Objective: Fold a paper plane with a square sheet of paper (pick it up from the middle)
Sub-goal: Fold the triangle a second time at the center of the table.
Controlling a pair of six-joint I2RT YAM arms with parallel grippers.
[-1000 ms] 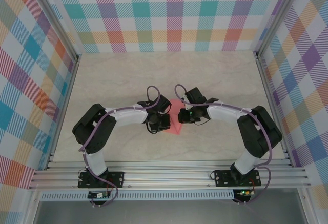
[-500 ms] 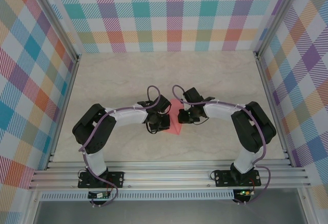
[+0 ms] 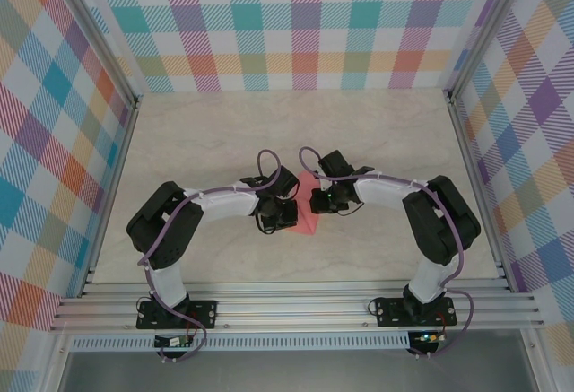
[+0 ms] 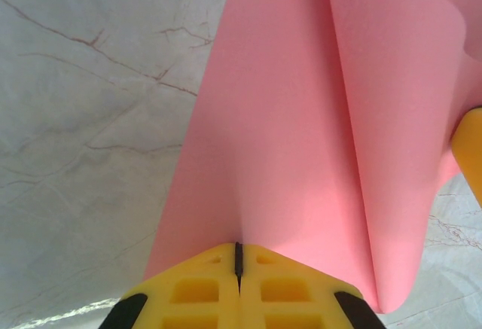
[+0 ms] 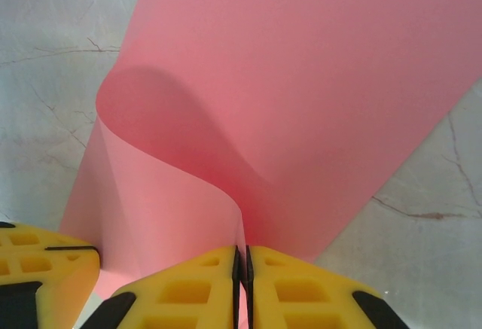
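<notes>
Since a second ago my right arm has pulled its elbow in toward the square sheet of paper (image 3: pixel 307 221). The right hand (image 3: pixel 321 201) has crept slightly nearer to it. The left hand (image 3: pixel 279 213) and its arm have not budged.

The sheet sits mid-counter (image 3: pixel 224 141), directly between the two hands. From above, both wrists and their purple cables (image 3: pixel 262 161) cover most of it, leaving me only a pink sliver.

On the left wrist camera, the left hand (image 4: pixel 238 257) is pinched tight on the sheet's (image 4: pixel 286 156) near edge. A long soft fold runs away from it. A yellow finger (image 4: pixel 471 152) of the right hand sits at the sheet's right edge.

On the right wrist camera, the right hand (image 5: pixel 242 257) is slightly open around a flap of the sheet (image 5: pixel 316 80) that curls over in a loop. A left finger (image 5: pixel 41 269) sits just beside the sheet's lower left corner.

The plaid walls (image 3: pixel 305 24) stand well apart from the sheet.
</notes>
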